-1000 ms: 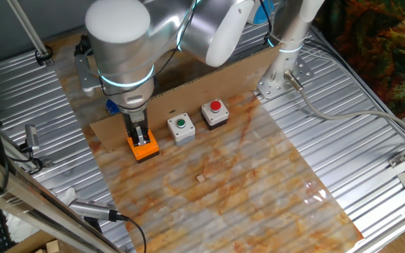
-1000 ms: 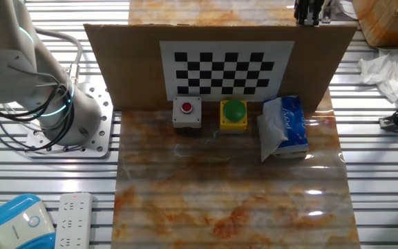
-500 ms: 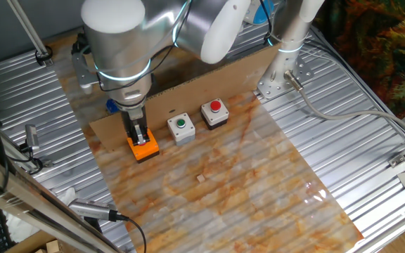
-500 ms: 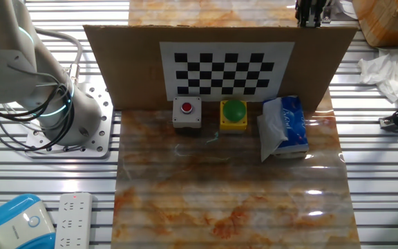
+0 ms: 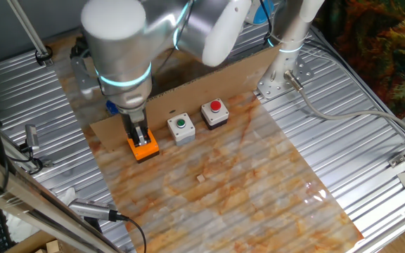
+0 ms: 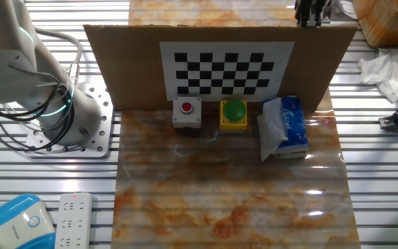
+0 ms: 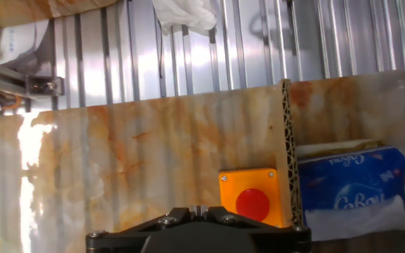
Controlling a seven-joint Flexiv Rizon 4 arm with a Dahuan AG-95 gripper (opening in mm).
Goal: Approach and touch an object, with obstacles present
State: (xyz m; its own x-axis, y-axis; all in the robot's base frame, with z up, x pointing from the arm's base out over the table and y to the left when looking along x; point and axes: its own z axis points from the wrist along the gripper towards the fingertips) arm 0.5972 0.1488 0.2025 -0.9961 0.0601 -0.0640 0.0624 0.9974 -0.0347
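End effector (image 5: pixel 140 135) poised directly over orange button box (image 5: pixel 143 148), fingers pointing down at its top; contact not clear, the fingers closed. Orange box, with red button (image 7: pixel 252 204) seen from the hand, pressed against cardboard strip (image 5: pixel 209 74). Strip upright on edge across the marbled table (image 5: pixel 259 190), bearing a checkerboard panel (image 6: pixel 225 67) on its far face. Blue tissue pack (image 7: pixel 350 184) touching the strip on the side opposite the orange box. Along the strip on the orange box's side: grey box with green button (image 5: pixel 181 127) next, then grey box with red button (image 5: pixel 214 112), all close against the strip.
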